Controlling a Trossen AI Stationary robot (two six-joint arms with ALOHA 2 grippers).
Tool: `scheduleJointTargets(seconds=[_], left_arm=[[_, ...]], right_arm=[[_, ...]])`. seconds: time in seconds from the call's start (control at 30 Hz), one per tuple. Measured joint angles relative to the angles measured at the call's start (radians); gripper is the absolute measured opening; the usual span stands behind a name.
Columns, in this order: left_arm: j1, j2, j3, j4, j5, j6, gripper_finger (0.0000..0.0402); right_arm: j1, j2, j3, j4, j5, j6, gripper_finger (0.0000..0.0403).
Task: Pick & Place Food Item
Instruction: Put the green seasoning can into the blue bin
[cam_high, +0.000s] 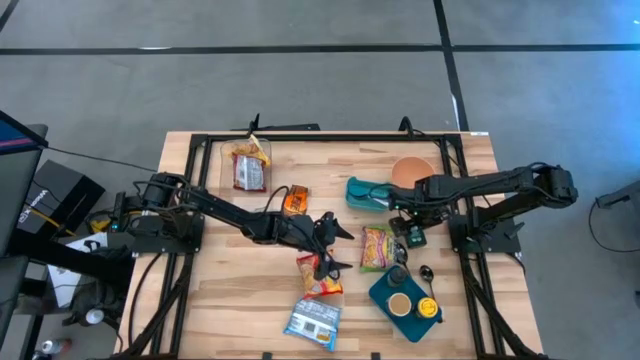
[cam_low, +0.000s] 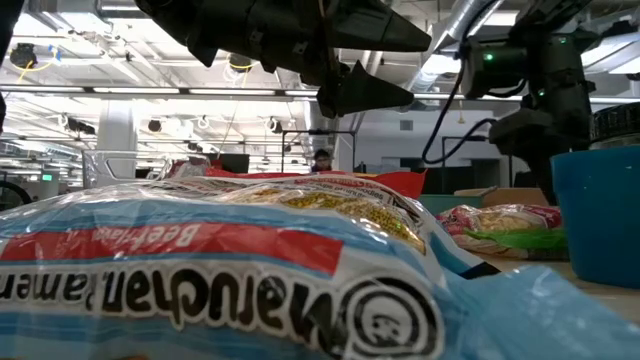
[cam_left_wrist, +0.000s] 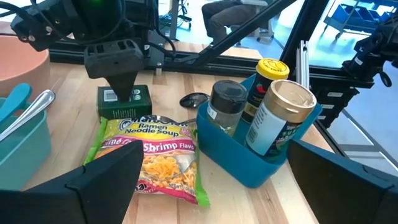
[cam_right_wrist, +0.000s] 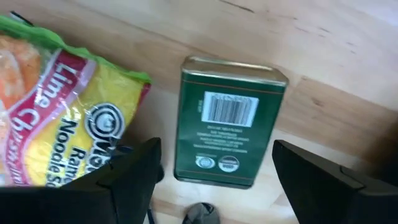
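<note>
The left gripper (cam_high: 333, 247) was held with jaws spread wide above mid-table, nothing between them. A shrimp ramen packet (cam_high: 376, 248) was seen at its three o'clock, flat on the wood. The right gripper (cam_high: 410, 229) was poised with fingers parted, gripping nothing, directly over a green tin (cam_right_wrist: 225, 121), which lay just beside the packet's three o'clock edge.

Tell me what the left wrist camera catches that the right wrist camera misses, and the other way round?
Only the left wrist view shows the blue caddy holding jars, a black spoon, a pink bowl and the right hand hanging over the tin. Only the right wrist view shows the tin's barcode close up. Both show the green tin lying beside the shrimp ramen packet on the wooden table.
</note>
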Motion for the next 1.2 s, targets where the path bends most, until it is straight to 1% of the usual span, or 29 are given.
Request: scheduleJointTargets(seconds=[0.1, 0.23, 0.37, 0.73, 1.2], left_arm=[[0.0, 0.0, 0.0, 0.001, 0.0, 0.0, 0.039], [-0.001, 0.0, 0.0, 0.001, 0.0, 0.0, 0.039], [-0.001, 0.0, 0.0, 0.001, 0.0, 0.0, 0.039], [-0.001, 0.0, 0.0, 0.002, 0.0, -0.001, 0.039], [-0.001, 0.0, 0.0, 0.002, 0.0, -0.007, 0.039]], right_arm=[[-0.005, 0.0, 0.0, 0.012, -0.003, 0.006, 0.0302], [-0.005, 0.0, -0.001, 0.013, -0.004, 0.054, 0.0302], [-0.005, 0.001, -0.03, 0.016, -0.004, 0.087, 0.0302], [-0.004, 0.001, -0.04, 0.091, -0.001, 0.101, 0.0302], [-0.005, 0.001, -0.04, 0.058, -0.001, 0.116, 0.0302]])
